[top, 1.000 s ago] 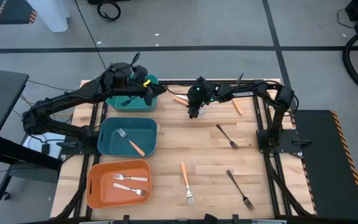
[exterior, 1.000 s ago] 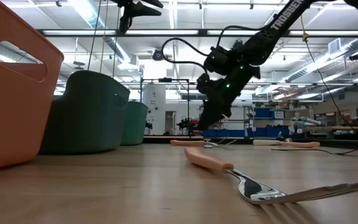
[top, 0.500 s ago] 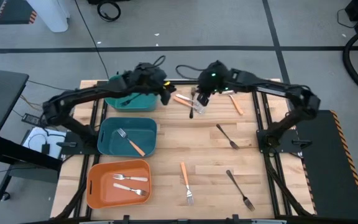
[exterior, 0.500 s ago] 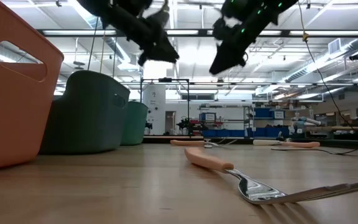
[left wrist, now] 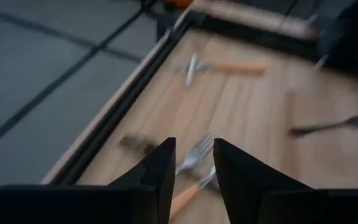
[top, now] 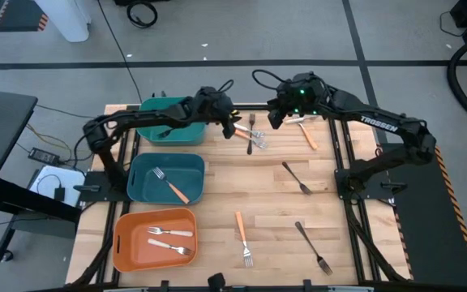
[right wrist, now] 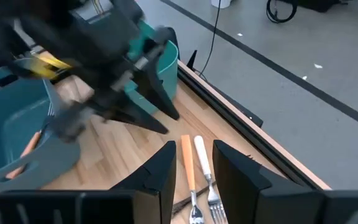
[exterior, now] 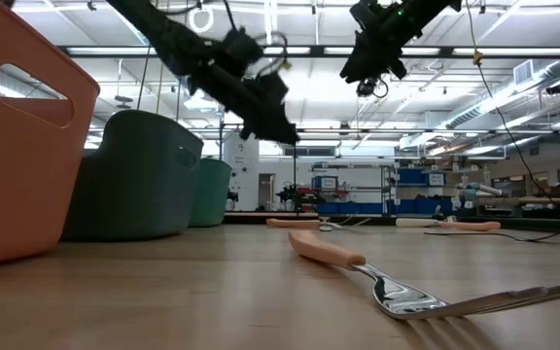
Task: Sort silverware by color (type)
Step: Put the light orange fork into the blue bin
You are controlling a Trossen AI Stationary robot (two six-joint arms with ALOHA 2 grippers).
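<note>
Wooden desk carrying scattered forks, bins lining one side. Left tool hovering, slightly parted, empty, over far-edge forks; right tool hanging nearby, parted, empty.

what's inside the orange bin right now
In the high view, the orange bin holds two cream-handled forks, lying apart, tines pointing opposite ways. Nothing else shows on its floor. In the low view its wall hides the contents.
</note>
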